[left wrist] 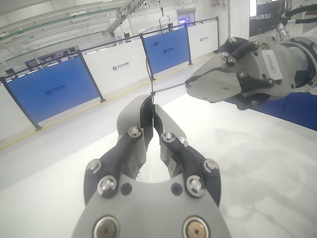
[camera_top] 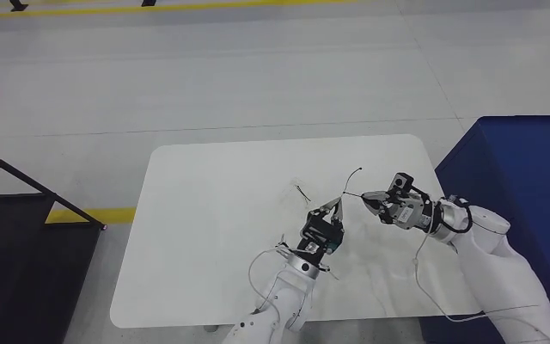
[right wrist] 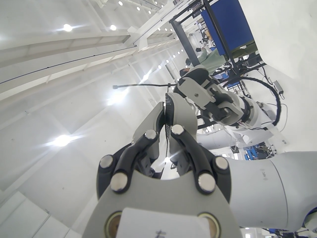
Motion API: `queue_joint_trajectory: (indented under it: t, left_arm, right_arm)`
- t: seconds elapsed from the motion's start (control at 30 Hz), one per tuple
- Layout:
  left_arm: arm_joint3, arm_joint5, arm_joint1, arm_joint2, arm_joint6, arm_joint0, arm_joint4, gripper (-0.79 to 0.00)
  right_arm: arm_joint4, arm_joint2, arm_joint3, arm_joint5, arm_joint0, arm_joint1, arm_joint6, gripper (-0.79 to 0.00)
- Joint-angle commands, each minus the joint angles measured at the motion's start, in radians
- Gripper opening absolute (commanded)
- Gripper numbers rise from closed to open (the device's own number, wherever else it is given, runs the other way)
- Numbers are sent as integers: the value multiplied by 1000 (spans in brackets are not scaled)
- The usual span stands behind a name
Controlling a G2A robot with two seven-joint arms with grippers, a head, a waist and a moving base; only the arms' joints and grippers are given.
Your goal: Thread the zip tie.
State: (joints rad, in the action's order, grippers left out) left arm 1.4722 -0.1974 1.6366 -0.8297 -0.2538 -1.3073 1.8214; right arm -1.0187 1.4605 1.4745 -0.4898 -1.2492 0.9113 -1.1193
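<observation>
The zip tie (camera_top: 352, 179) is a thin black strap held in the air above the white table (camera_top: 215, 224) by both grippers. My left gripper (camera_top: 333, 207) (left wrist: 152, 101) is shut on it, and the long free part (left wrist: 148, 68) rises from the fingertips to a small thick end. A short stretch runs sideways from a small knot just above the left fingertips to my right gripper (camera_top: 367, 198) (left wrist: 189, 84), which is shut on that stretch. In the right wrist view the right gripper (right wrist: 164, 105) pinches the strap, the free part (right wrist: 141, 85) sticks out beyond it, and the left gripper (right wrist: 178, 87) is close behind.
A small thin dark piece (camera_top: 301, 191) lies on the table just beyond the left gripper. A blue barrier (camera_top: 507, 172) stands along the table's right side. Bare tabletop stretches to the left and to the far edge.
</observation>
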Motion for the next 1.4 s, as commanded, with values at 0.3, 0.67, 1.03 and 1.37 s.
queue_joint_trajectory:
  t: [0.3, 0.67, 1.03, 1.37]
  left_arm:
    - [-12, 28, -2, 6, 31, 2, 17, -785]
    - [-10, 62, -5, 15, 45, -2, 40, -785]
    - [-3, 80, -10, 16, 56, -8, 52, -785]
    - [20, 56, -13, 22, 46, -20, 82, 0]
  right_arm:
    - [-76, 66, -16, 26, 6, -3, 7, -785]
    - [-97, 70, -16, 31, -9, -1, 3, -785]
    - [-98, 94, -27, 27, -2, -4, -1, -785]
    - [-65, 88, -19, 4, 1, -7, 2, -785]
